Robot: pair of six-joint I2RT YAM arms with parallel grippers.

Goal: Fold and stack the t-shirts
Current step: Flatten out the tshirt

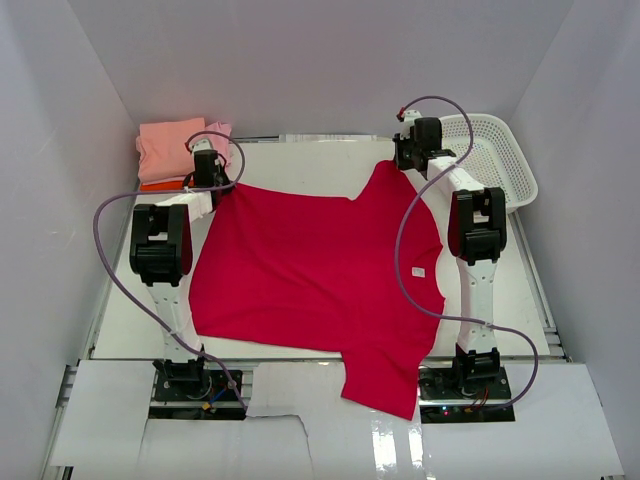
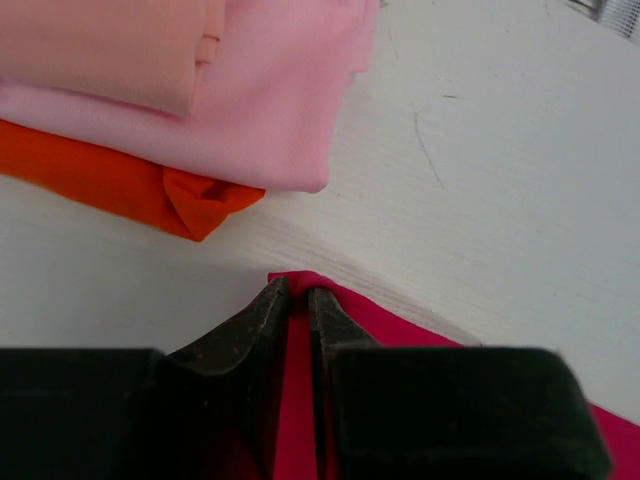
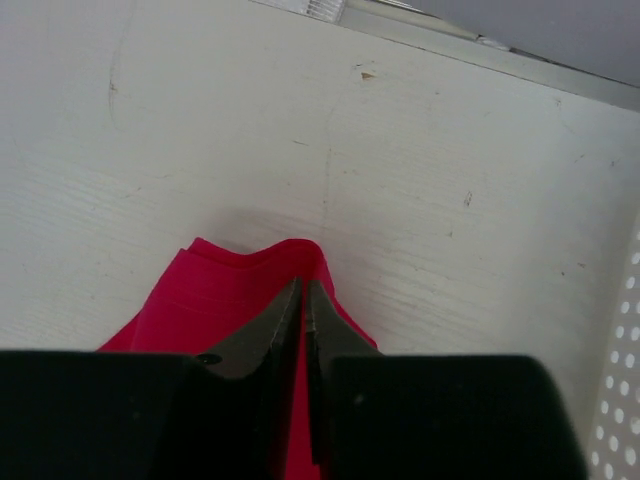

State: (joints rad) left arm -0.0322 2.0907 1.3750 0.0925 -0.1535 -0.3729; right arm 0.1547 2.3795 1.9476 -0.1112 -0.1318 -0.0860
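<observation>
The crimson-red t-shirt lies spread over the white table, one sleeve hanging over the near edge. My left gripper is slightly open around its far left corner, seen as a red tip between the fingers. My right gripper is shut on its far right corner, where the cloth is bunched. Folded salmon-pink, light pink and orange t-shirts lie stacked at the far left, just beyond the left gripper.
A white lattice basket stands at the far right, beside the right arm. White walls close in the table on three sides. Cables loop from both arms over the table.
</observation>
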